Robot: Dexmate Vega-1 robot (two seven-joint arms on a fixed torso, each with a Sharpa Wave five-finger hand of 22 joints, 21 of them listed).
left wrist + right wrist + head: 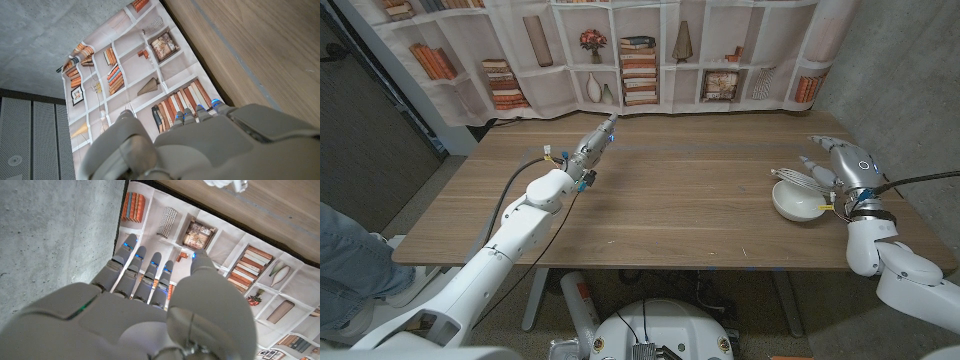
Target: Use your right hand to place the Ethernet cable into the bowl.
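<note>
While the left hand (593,146) reaches out over the wooden table (670,190) toward twelve o'clock with its fingers straight and pressed together, holding nothing, we find the right hand (840,165) at three o'clock, just beside the white bowl (798,203). Its fingers are apart and extended, gripping nothing. In the bowl, under that hand, we make out a pale grey cable (794,178); we cannot tell whether the fingers touch it. A bookshelf-printed curtain (650,55) hangs behind.
</note>
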